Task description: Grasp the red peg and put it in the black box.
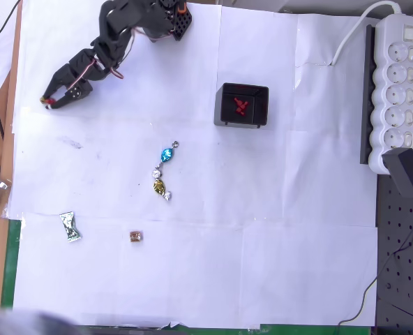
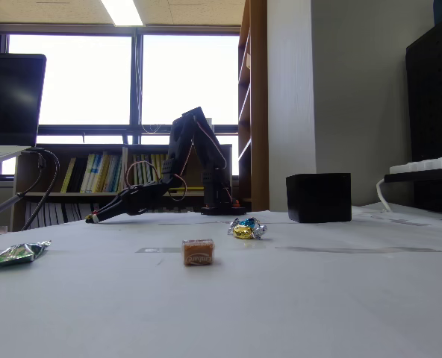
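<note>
Your hand (image 1: pixel 51 102) sits low at the counter's (image 1: pixel 290 265) far left edge in the overhead view, arm stretched out from its base and tips right at the white paper. A small red speck shows at the very tips, which looks like the peg (image 1: pixel 47 101); from the pinched look of the fingers I judge they are drawn together on it, though the speck is too small to say how firmly. In the fixed view the hand (image 2: pixel 94 218) reaches down to the surface with the forearm dropping steeply from the raised elbow, the posture of a pick at full reach.

The box (image 1: pixel 242 105) stands well away from your hand, across the paper on the other side of the arm's base. Red shows on its dark floor, so some pegs seem to lie in it already. Its walls are upright and thin, so you will have to lift clear of the rim before letting go.

Between hand and box, but nearer the viewer, lie a blue candy (image 1: pixel 167 154) and a gold candy (image 1: pixel 159 186) close together. A green packet (image 1: pixel 69 227) and a brown sweet (image 1: pixel 134 236) lie farther off. None sits on a straight swing to the box.
</note>
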